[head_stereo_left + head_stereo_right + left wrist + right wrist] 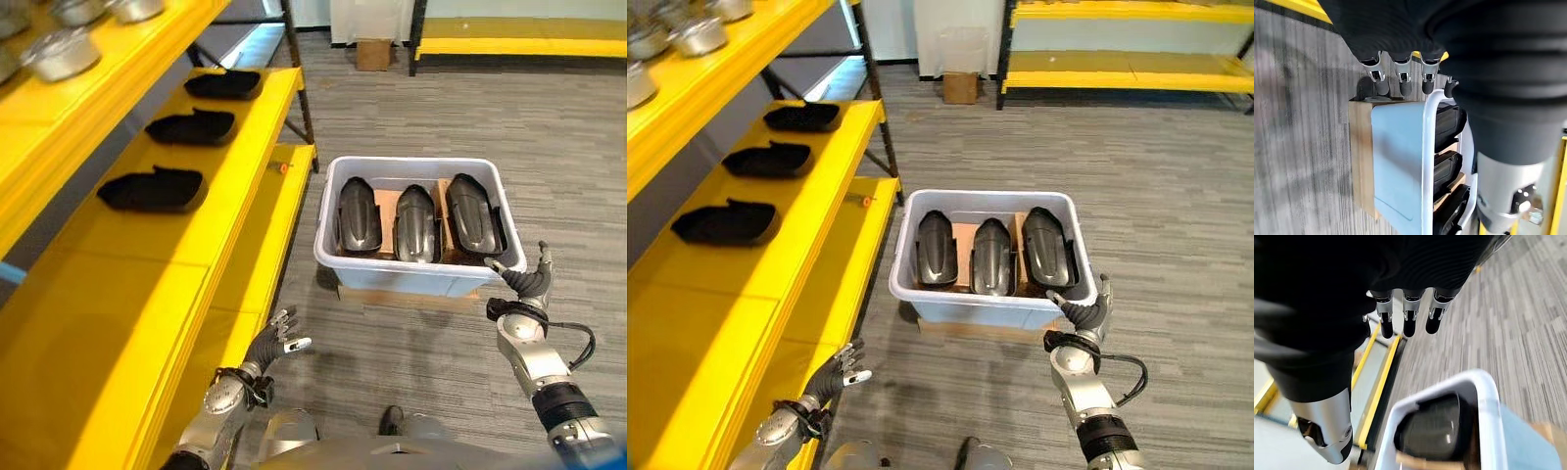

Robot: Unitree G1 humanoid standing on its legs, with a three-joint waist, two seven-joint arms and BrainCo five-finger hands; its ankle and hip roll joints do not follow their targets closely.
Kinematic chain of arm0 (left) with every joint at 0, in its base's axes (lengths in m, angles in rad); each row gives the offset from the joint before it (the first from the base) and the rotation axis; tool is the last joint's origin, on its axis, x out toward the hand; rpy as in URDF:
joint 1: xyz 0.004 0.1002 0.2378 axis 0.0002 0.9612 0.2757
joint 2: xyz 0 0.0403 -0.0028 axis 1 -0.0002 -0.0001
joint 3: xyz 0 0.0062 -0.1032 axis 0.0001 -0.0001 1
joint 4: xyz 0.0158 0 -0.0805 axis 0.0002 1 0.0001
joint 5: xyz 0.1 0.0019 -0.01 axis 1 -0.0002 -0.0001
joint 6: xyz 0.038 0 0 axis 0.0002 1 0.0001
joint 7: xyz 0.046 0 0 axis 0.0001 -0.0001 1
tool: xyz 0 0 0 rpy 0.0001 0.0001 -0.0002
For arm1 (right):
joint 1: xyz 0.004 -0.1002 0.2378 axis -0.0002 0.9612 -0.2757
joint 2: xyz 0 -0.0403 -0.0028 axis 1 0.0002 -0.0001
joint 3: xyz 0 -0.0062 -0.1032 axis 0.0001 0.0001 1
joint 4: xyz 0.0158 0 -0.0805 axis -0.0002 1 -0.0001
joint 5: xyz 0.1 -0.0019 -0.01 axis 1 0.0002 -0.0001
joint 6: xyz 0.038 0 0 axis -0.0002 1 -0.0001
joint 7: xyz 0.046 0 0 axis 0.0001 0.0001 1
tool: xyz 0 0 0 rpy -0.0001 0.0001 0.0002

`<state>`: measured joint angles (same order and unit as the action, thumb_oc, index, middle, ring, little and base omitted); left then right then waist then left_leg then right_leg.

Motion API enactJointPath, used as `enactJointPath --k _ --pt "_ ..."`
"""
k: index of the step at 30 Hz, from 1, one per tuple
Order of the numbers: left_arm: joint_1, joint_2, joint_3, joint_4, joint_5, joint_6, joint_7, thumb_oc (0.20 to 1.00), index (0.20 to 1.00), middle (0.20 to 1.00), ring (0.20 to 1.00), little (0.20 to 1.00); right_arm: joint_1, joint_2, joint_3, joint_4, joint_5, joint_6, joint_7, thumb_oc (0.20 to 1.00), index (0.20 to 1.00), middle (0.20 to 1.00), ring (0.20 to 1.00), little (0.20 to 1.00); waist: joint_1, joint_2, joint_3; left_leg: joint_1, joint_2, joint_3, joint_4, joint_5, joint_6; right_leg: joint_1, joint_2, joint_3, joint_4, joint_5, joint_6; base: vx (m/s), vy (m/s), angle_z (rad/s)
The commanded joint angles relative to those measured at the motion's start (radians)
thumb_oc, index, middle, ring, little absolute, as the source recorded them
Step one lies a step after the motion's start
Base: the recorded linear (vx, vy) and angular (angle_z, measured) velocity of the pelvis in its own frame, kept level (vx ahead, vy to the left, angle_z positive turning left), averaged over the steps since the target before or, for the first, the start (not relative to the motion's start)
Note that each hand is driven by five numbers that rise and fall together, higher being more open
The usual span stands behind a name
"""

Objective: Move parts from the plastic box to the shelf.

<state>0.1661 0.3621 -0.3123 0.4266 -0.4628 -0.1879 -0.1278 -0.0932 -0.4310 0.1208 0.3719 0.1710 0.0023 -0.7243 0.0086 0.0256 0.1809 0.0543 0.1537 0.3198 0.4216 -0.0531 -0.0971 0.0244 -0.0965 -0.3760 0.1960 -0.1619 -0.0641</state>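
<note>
Fingers of the left hand (pixel 277 336) are straight and loosely spread, holding nothing; the hand hovers low beside the front edge of the yellow shelf (pixel 186 255), above the grey carpet floor (pixel 549 137). In the left wrist view its fingertips (pixel 1403 88) point toward the near corner of the plastic box (pixel 419 272), apart from it.

On the shelf's middle level, three black parts (pixel 152 189) lie in a row, spaced apart, running away from the robot. The level above carries round metal parts (pixel 61 51).

Right of the shelf, the plastic box sits on the floor on a cardboard carton. Inside it three more black parts (pixel 415 223) lie side by side, long axes pointing away from the robot, with brown cardboard showing between them. None touches a hand.

Further right, the right hand (pixel 524 284) is raised at the box's near right corner, fingers straight and pointing up, thumb stretched toward the rim; it grips nothing. Whether the thumb touches the rim cannot be told. In the right wrist view the fingers (pixel 1409 318) extend out over the floor, and the rightmost boxed part (pixel 1432 433) lies below them, apart from the tips.

At the far side of the room stand a small cardboard carton (pixel 373 53) and a second yellow rack (pixel 519 39).
</note>
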Motion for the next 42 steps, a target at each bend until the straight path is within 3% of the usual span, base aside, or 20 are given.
enactJointPath --k 1,2,4,5,6,8,9,11,14,16,19,22,30,38,42 --pt "-0.038 0.008 0.027 -0.060 -0.052 -0.101 0.063 1.000 1.000 1.000 1.000 1.000 0.008 -0.039 -0.020 -0.059 -0.062 -0.071 0.008 1.000 1.000 1.000 1.000 1.000 0.008 -0.040 -0.026 0.047 0.007 0.053 0.064 -0.042 -0.010 -0.018 -0.015 -0.023 -0.181 0.142 0.084 0.09 -0.118 0.26" --pt "-0.039 0.010 0.041 -0.063 -0.054 -0.102 0.076 1.000 1.000 1.000 1.000 1.000 0.013 -0.038 -0.018 -0.057 -0.056 -0.078 0.009 1.000 1.000 1.000 1.000 1.000 0.013 -0.039 -0.029 0.033 -0.004 0.046 0.094 -0.033 -0.014 -0.012 -0.008 -0.029 -0.197 0.144 0.080 0.11 -0.122 0.02" --pt "-0.037 0.014 0.070 -0.071 -0.041 -0.104 0.085 1.000 1.000 1.000 1.000 1.000 0.015 -0.030 -0.018 -0.047 -0.051 -0.097 0.004 1.000 1.000 1.000 1.000 1.000 0.024 -0.033 -0.027 0.014 -0.060 0.019 0.070 -0.070 0.006 -0.017 -0.003 -0.030 -0.203 0.160 0.088 0.10 -0.065 -0.16" --pt "-0.036 0.015 0.072 -0.072 -0.040 -0.103 0.085 1.000 1.000 1.000 1.000 1.000 0.015 -0.029 -0.018 -0.046 -0.049 -0.098 0.005 1.000 1.000 1.000 1.000 1.000 0.025 -0.033 -0.026 0.014 -0.066 0.017 0.063 -0.075 0.010 -0.018 -0.003 -0.029 -0.202 0.162 0.090 0.09 0.022 0.01" --pt "-0.033 0.024 0.089 -0.082 -0.030 -0.093 0.086 1.000 1.000 1.000 1.000 1.000 0.020 -0.023 -0.023 -0.051 -0.043 -0.098 0.009 1.000 1.000 1.000 1.000 1.000 0.023 -0.027 -0.024 0.032 -0.105 0.012 -0.036 -0.119 0.036 -0.039 -0.003 -0.024 -0.188 0.177 0.106 0.10 0.052 0.24" --pt "-0.027 0.039 0.102 -0.084 -0.026 -0.091 0.090 1.000 1.000 1.000 1.000 1.000 0.025 -0.012 -0.021 -0.063 -0.043 -0.093 0.015 1.000 1.000 1.000 1.000 1.000 0.012 -0.021 -0.017 0.068 -0.140 -0.001 -0.222 -0.161 0.069 -0.071 -0.004 -0.004 -0.158 0.195 0.134 0.14 0.085 0.32" --pt "-0.026 0.044 0.105 -0.082 -0.026 -0.095 0.093 1.000 1.000 1.000 1.000 1.000 0.026 -0.006 -0.017 -0.068 -0.039 -0.088 0.015 1.000 1.000 1.000 1.000 1.000 0.010 -0.016 -0.012 0.072 -0.146 -0.013 -0.280 -0.146 0.074 -0.080 0.000 0.008 -0.146 0.197 0.143 0.07 0.059 0.27" --pt "-0.022 0.053 0.119 -0.083 -0.033 -0.105 0.095 1.000 1.000 1.000 1.000 1.000 0.029 0.004 -0.005 -0.079 -0.038 -0.084 0.020 1.000 1.000 1.000 1.000 1.000 0.012 -0.011 0.004 0.065 -0.149 -0.037 -0.397 -0.050 0.070 -0.089 0.009 0.029 -0.131 0.206 0.145 0.06 0.036 0.33" --pt "-0.011 0.034 0.145 -0.079 -0.042 -0.127 0.101 1.000 1.000 1.000 1.000 1.000 0.019 0.001 0.010 -0.078 -0.054 -0.088 0.052 1.000 1.000 1.000 1.000 1.000 0.051 -0.002 0.033 -0.040 -0.107 -0.083 -0.447 0.101 0.024 0.014 0.025 0.100 -0.178 0.170 0.135 0.11 0.090 -0.16" --pt "-0.007 0.017 0.161 -0.067 -0.057 -0.135 0.107 1.000 1.000 1.000 1.000 1.000 0.006 -0.008 0.025 -0.069 -0.059 -0.092 0.077 1.000 1.000 1.000 1.000 1.000 0.072 -0.003 0.040 -0.098 -0.078 -0.083 -0.428 0.140 0.012 0.065 0.017 0.110 -0.204 0.149 0.126 0.08 0.147 -0.65" --pt "-0.011 0.013 0.168 -0.055 -0.053 -0.141 0.098 1.000 1.000 1.000 1.000 1.000 0.003 -0.022 0.044 -0.075 -0.031 -0.109 0.099 1.000 1.000 1.000 1.000 1.000 0.082 -0.006 0.040 -0.123 -0.038 -0.030 -0.419 0.164 0.007 0.099 0.007 0.072 -0.206 0.127 0.119 0.04 0.116 -0.72" --pt "-0.010 0.014 0.164 -0.023 -0.036 -0.130 0.066 1.000 1.000 1.000 1.000 1.000 0.027 -0.011 0.046 -0.085 0.007 -0.095 0.158 1.000 1.000 1.000 1.000 1.000 0.078 -0.014 0.034 -0.077 -0.042 0.011 -0.437 0.146 0.015 0.140 0.006 0.037 -0.205 0.108 0.120 0.07 0.102 -0.38" --pt "0.007 0.010 0.152 0.040 -0.013 -0.140 0.017 1.000 1.000 1.000 1.000 1.000 0.032 0.012 0.027 -0.070 0.016 -0.061 0.093 1.000 1.000 1.000 1.000 1.000 0.086 -0.016 -0.003 -0.012 -0.093 -0.006 -0.479 0.103 0.043 0.145 -0.001 0.029 -0.217 0.120 0.134 0.05 0.097 0.17" --pt "-0.002 0.012 0.147 0.029 -0.026 -0.132 -0.010 1.000 1.000 1.000 1.000 1.000 0.055 0.022 0.019 -0.106 -0.016 -0.129 0.150 1.000 1.000 1.000 1.000 1.000 0.075 -0.022 -0.026 0.023 -0.110 -0.021 -0.494 0.071 0.070 0.137 0.001 0.044 -0.173 0.098 0.142 0.10 0.083 0.00" --pt "-0.020 0.010 0.160 0.004 -0.075 -0.121 -0.024 1.000 1.000 1.000 1.000 1.000 0.064 0.009 0.011 -0.180 -0.061 -0.180 0.124 1.000 1.000 1.000 1.000 1.000 0.069 -0.020 -0.036 0.031 -0.116 -0.026 -0.497 0.057 0.077 0.128 -0.005 0.048 -0.155 0.093 0.150 0.13 0.145 -0.02"
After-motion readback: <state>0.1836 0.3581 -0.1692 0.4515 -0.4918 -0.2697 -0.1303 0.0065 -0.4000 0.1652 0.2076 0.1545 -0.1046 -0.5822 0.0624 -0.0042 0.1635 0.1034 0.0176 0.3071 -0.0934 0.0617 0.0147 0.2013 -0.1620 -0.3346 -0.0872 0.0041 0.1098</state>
